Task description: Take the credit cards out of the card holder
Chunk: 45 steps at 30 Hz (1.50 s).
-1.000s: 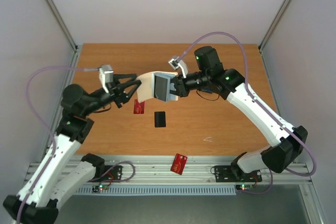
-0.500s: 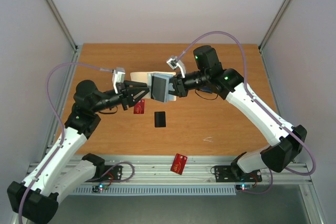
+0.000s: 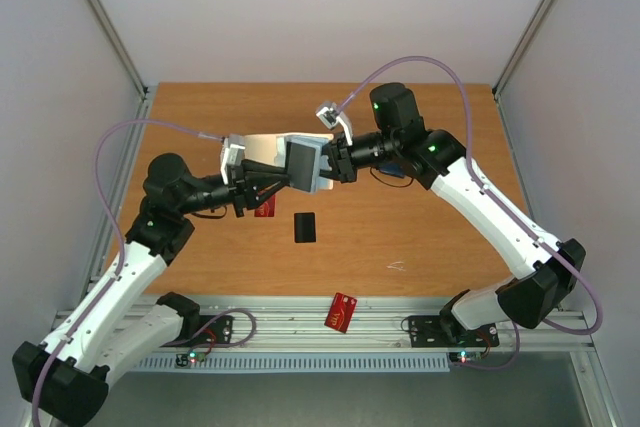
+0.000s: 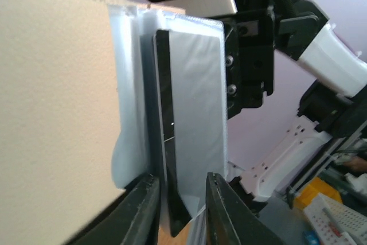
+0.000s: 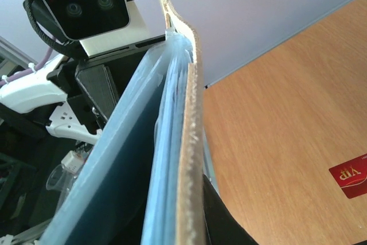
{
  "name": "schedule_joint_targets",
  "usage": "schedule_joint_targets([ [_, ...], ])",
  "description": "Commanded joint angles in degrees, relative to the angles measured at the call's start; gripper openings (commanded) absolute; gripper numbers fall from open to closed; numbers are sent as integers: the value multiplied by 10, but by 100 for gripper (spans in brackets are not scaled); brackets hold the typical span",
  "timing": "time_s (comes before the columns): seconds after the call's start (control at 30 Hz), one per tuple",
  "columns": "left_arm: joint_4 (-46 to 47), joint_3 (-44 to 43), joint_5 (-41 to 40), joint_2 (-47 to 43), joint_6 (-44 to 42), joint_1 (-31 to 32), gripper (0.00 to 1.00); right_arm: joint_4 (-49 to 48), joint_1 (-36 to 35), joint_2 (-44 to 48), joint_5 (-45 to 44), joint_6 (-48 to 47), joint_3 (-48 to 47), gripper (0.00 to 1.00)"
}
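Observation:
My right gripper (image 3: 330,162) is shut on the card holder (image 3: 303,161) and holds it open in the air above the table's middle. It is pale beige outside with grey-blue sleeves. My left gripper (image 3: 284,180) is open, its fingertips at the holder's left side. In the left wrist view the gripper (image 4: 182,179) straddles a sleeve's lower corner and a thin dark strip, beside the beige cover (image 4: 57,84). The right wrist view shows the holder (image 5: 189,142) edge-on against one dark finger (image 5: 225,222). One red card (image 3: 264,206), the black card (image 3: 306,226) and another red card (image 3: 342,312) lie outside it.
The wooden table (image 3: 430,237) has a small pale scrap (image 3: 397,266) at the front right. The second red card rests on the metal rail at the front edge. A red card (image 5: 350,175) shows on the wood in the right wrist view. Grey walls close both sides.
My left gripper has moved right, from beside the beige flap up to the sleeves. The right gripper has shifted the holder slightly left. The loose cards have not moved.

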<state>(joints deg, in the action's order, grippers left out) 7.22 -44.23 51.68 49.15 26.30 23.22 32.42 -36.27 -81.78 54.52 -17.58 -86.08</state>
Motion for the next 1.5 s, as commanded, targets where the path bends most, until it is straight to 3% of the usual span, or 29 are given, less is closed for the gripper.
schedule_joint_targets([
  [0.0, 75, 5, 41, -1, 18, 3, 16, -17, -6, 7, 22, -5, -17, 1],
  [0.07, 77, 6, 40, -5, 24, 3, 1, -13, -6, 10, 20, -8, -14, 1],
  [0.33, 69, 23, 12, -38, 25, -1, 0, 13, -4, 36, -1, -27, 10, 2],
  [0.5, 8, 22, -50, -45, 14, -6, 0, 11, -4, 42, 54, -25, 13, 12],
  [0.7, -14, 23, -32, -60, 3, -22, 0, -10, 5, 66, 68, -24, 35, 1],
  [0.97, -152, 8, -85, -81, -73, -39, 0, 31, 53, 88, 45, -33, 56, 1],
  [1.07, -182, 5, -126, -84, -92, -43, 0, 39, 69, 87, 43, -25, 64, 1],
  [1.3, -319, -7, -379, -67, -97, -46, 0, 28, 111, 85, 5, 9, 86, 1],
  [1.47, -366, 0, -478, -42, -124, -46, 0, 24, 113, 79, 10, 10, 86, 1],
])
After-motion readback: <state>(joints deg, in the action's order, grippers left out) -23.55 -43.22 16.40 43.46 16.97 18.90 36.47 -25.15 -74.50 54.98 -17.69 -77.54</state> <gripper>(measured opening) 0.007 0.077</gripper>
